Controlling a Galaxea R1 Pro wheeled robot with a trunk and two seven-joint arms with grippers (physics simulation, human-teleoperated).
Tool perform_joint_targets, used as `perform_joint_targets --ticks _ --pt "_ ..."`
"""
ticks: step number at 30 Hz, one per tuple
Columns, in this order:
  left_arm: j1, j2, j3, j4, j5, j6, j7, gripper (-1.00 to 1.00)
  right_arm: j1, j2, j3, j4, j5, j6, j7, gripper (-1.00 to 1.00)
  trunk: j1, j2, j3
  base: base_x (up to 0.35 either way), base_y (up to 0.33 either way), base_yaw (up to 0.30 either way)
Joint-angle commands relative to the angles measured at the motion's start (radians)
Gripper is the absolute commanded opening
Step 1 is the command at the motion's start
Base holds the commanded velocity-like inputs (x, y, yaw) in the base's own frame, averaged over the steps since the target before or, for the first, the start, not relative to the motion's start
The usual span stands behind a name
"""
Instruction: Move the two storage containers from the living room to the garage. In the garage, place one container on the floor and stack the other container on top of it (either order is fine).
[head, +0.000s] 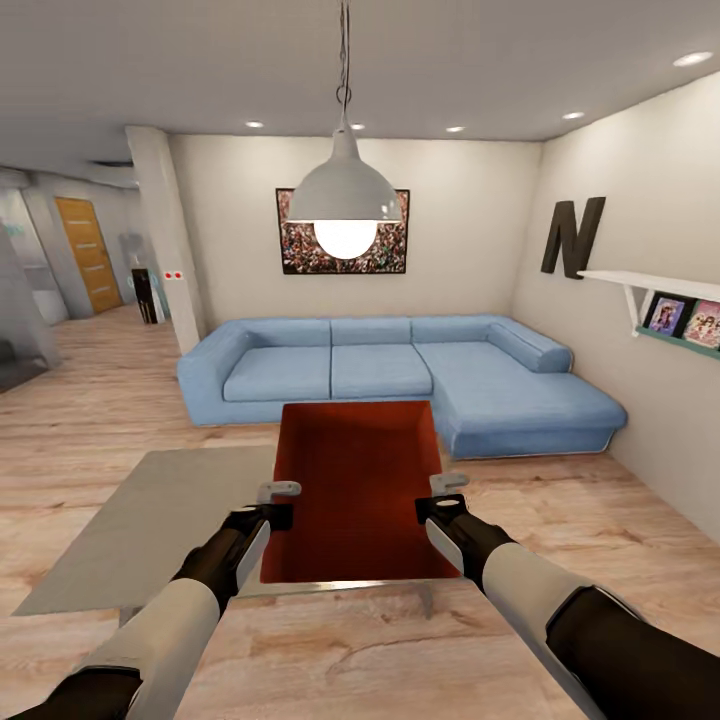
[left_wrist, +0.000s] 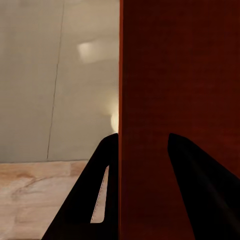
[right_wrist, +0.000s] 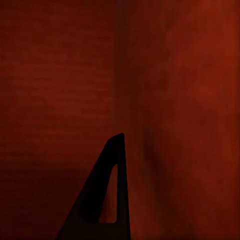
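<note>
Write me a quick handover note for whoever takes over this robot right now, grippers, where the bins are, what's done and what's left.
Left gripper: shut on the left wall of the bin, a finger each side in the left wrist view.
Right gripper: at the bin's right wall; grip can't be confirmed, as the right wrist view shows one finger against red plastic.
Bin: held between both arms, out in front, above the wood floor and coffee table.
Location: living room, facing the sofa.
Done: one bin picked up.
Left: carry it to the garage, set it on the floor there, fetch the second bin, stack it on top.
</note>
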Motion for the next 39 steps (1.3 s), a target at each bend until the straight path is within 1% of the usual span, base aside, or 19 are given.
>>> perform_joint_targets --ticks 1,39 --pt "0.000 0.001 0.017 0.000 0.004 0.005 0.008 -1.00 -0.001 -0.014 -0.022 -0.004 0.029 -0.060 -0.035 -1.00 0.000 -0.001 0.000 0.000 0.000 0.295" --pt "0.000 0.000 0.015 0.000 0.004 0.005 0.008 -1.00 -0.001 -0.015 -0.022 -0.004 0.029 -0.060 -0.035 -1.00 0.000 -0.001 0.018 0.000 0.000 0.295"
